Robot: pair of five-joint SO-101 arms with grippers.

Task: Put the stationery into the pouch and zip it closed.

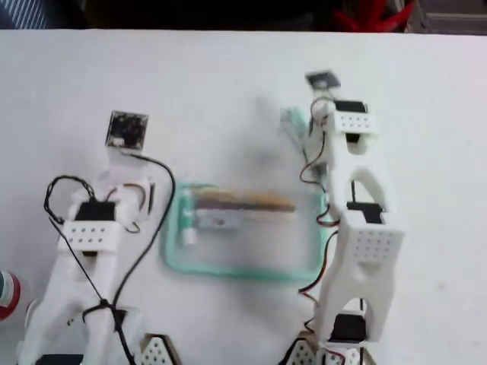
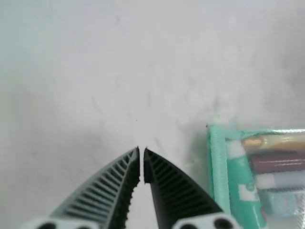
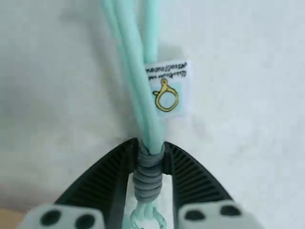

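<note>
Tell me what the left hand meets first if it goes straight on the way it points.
Probably the bare table: the shut left hand aims at it beside the pouch, which lies off its line. Depth is unclear.

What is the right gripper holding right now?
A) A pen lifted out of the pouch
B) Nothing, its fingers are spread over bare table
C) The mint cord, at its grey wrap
C: in the right wrist view the right gripper is closed around the grey wrap of the mint cord, which runs out past the fingertips.
</note>
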